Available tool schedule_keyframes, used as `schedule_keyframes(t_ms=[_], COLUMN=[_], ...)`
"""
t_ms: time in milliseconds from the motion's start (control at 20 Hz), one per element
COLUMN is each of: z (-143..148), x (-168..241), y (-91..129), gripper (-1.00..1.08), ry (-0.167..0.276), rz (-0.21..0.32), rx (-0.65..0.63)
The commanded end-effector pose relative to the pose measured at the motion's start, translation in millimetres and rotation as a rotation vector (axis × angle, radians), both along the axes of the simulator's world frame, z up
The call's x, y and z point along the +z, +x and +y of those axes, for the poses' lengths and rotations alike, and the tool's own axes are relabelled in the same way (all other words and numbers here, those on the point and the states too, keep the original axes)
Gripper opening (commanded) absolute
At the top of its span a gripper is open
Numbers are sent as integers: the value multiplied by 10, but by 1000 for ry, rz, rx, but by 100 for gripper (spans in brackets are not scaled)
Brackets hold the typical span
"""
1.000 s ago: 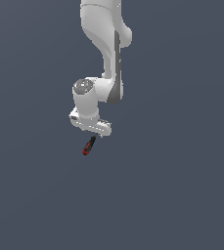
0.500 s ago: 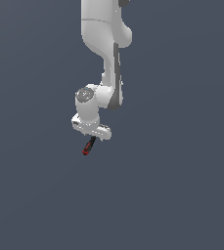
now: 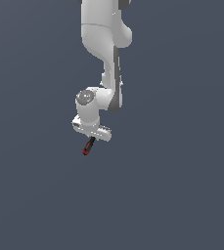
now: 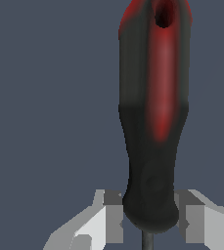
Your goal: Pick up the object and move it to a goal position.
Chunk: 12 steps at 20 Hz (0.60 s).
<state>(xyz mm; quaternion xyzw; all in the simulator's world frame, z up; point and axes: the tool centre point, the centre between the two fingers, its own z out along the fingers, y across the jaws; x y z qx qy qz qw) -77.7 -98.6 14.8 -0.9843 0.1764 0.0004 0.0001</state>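
The object (image 3: 88, 146) is a small tool with a red-and-black handle. It lies tilted below the white gripper (image 3: 91, 138) in the exterior view, on the ground. In the wrist view the handle (image 4: 153, 117) fills the picture, red at its far end with a hole, black near the fingers (image 4: 106, 215). The fingers stand open on either side of the black end of the handle, so the gripper (image 4: 150, 217) is not yet shut on it. A thin dark shaft (image 4: 146, 241) pokes out between the fingers.
Plain dark grey-blue background all around in both views. The white arm (image 3: 103, 44) comes down from the top of the exterior view. No other objects or goal marker show.
The gripper has sunk slightly lower in the exterior view, with the wrist shifting a little. There is no grip on the tool yet.
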Motion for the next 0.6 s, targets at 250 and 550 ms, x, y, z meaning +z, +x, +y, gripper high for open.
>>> schedule_keyframes(t_ms=[250,550], z=[-1,122], x=[0,63], y=[0,7], gripper=[-100,-100], ry=[0,0], rz=[0,0], rx=[0,0])
